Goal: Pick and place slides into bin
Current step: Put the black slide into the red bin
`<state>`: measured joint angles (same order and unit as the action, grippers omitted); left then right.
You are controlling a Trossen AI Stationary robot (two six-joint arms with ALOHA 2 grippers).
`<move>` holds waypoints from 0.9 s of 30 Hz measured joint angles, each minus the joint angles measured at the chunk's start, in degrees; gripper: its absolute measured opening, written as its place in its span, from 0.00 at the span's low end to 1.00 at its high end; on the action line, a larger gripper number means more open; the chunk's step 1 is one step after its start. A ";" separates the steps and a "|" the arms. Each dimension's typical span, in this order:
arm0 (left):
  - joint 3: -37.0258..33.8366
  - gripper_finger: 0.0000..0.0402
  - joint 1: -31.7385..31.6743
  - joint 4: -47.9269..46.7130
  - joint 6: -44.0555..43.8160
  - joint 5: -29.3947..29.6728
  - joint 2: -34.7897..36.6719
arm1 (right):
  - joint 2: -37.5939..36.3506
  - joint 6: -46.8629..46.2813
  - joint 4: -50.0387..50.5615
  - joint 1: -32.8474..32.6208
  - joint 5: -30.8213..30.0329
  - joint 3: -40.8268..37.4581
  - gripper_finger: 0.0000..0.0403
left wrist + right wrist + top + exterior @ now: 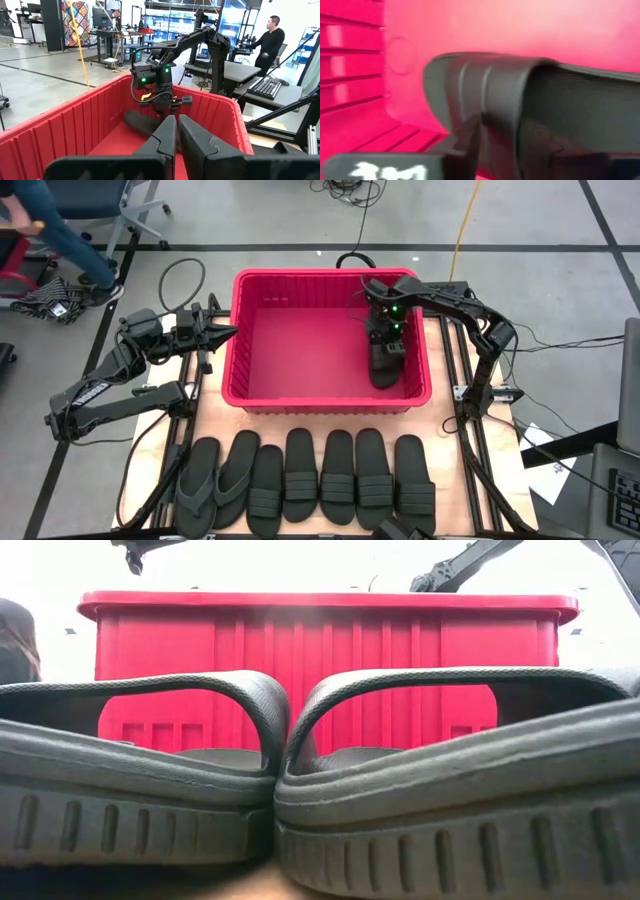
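Right gripper (385, 358), jaws state unclear, lowers one dark rubber slide (384, 366) into the red slotted plastic bin (250, 340); seven slides (300, 476) wait along the table's front edge.

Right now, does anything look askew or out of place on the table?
Mostly tidy. Two thong sandals at the row's left end lie at a slant, unlike the straight slides beside them. One slide lies against the red bin's right wall, under the right hand.

One sandal in my bin, seven waiting.
The red slotted bin (300, 395) holds one black ribbed-strap slide (385, 365) by its right wall; seven black slides (305, 480) lie abreast below it.
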<state>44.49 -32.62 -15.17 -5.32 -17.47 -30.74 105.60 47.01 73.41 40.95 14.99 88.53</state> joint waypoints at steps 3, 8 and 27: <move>0.00 0.06 0.02 0.00 -0.06 0.00 0.00 | 0.00 -1.04 0.07 0.04 -0.50 0.00 0.36; 0.00 0.06 0.02 0.00 -0.63 0.00 0.00 | -0.27 -3.16 0.30 -0.07 -4.65 0.00 0.42; 0.00 0.06 0.00 -0.01 1.73 2.59 0.00 | -4.22 -18.21 -18.37 -10.22 -5.10 0.50 0.03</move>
<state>44.49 -32.62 -15.19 -3.59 -14.89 -30.74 101.38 28.80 55.05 30.73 9.89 89.03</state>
